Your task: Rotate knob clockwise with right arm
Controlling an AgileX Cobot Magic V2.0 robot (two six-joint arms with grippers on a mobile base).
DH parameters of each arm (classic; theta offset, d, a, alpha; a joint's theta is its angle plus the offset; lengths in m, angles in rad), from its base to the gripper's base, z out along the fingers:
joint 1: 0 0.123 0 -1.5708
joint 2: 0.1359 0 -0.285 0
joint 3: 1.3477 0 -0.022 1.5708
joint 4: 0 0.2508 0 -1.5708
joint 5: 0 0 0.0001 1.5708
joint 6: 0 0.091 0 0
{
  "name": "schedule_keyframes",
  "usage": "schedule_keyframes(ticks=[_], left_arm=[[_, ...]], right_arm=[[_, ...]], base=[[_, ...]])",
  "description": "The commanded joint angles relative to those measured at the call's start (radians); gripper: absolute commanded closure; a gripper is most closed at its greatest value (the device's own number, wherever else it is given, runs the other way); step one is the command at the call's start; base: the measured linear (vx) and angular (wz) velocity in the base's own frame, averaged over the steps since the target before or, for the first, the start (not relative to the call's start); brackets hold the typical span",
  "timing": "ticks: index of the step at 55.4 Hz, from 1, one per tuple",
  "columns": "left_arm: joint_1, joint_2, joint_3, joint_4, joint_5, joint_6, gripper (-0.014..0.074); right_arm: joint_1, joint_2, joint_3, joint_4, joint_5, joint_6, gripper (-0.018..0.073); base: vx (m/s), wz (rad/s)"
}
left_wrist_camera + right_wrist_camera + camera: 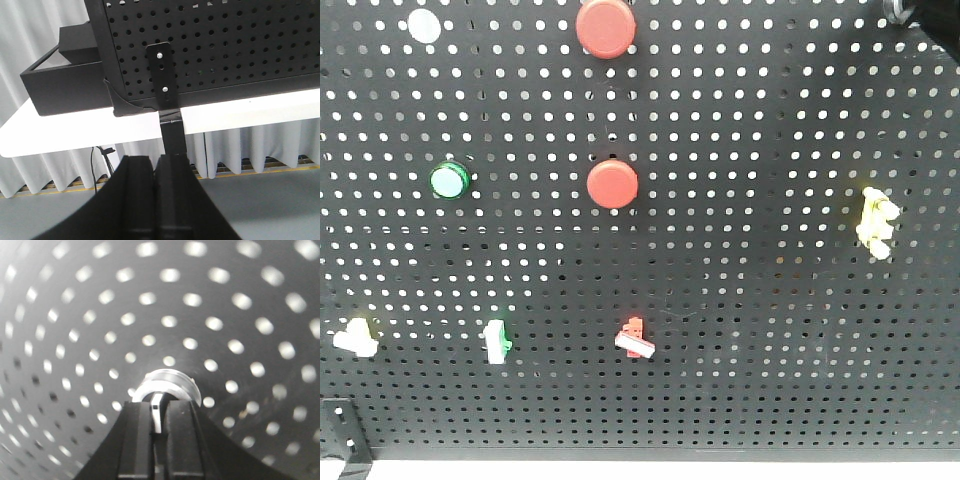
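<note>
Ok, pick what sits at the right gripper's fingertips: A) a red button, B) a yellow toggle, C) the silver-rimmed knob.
C: in the right wrist view the right gripper is shut on a pale tab of the knob, whose silvery rim shows just beyond its tips.

I see the white table (60, 132) carrying a black perforated board (225, 45) at its near edge, with a black box (62, 77) by the left corner.

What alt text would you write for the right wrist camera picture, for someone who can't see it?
The black right tool rises from the bottom edge, its two fingers pinched on a thin pale tab of the round, silvery-rimmed knob. A dark perforated panel, slightly blurred, fills the rest.
</note>
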Motion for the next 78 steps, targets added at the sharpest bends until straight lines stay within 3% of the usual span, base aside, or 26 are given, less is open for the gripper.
schedule_keyframes(ticks=[1,16,32,39,50,61,68,78], left_arm=[[-0.002,-0.016,0.027,-0.008,-0.078,-0.001,0.0603],[-0.002,-0.016,0.027,-0.008,-0.078,-0.001,0.0603],[-0.002,-0.016,0.027,-0.008,-0.078,-0.001,0.0603],[-0.002,-0.016,0.027,-0.008,-0.078,-0.001,0.0603],[-0.002,-0.016,0.027,-0.008,-0.078,-0.001,0.0603],[-0.002,-0.016,0.027,-0.008,-0.078,-0.001,0.0603],[-0.002,-0.016,0.027,-0.008,-0.078,-0.001,0.0603],[-0.002,-0.016,0.027,-0.008,-0.078,-0.001,0.0603]], right_arm=[[-0.006,-0.021,-0.049,-0.009,-0.169,0.104,0.0557],[-0.006,-0.021,-0.049,-0.092,-0.171,0.105,0.0480],[-0.006,-0.066,-0.035,-0.115,-0.236,0.097,0.0193],[-0.006,-0.173,0.056,-0.129,-0.226,0.053,0.0102],[-0.006,-0.374,0.299,-0.216,-0.193,0.006,0.0114],[-0.006,-0.555,0.503,-0.376,-0.207,0.003,0.0137],[-0.006,-0.610,0.562,-0.433,-0.207,0.004,0.0148],[-0.006,-0.646,0.580,-0.433,-0.207,0.004,0.0156]], base=[[0.00,0.00],[0.00,0.00],[0.00,0.00],[0.00,0.00],[0.00,0.00],[0.00,0.00],[0.00,0.00],[0.00,0.00]])
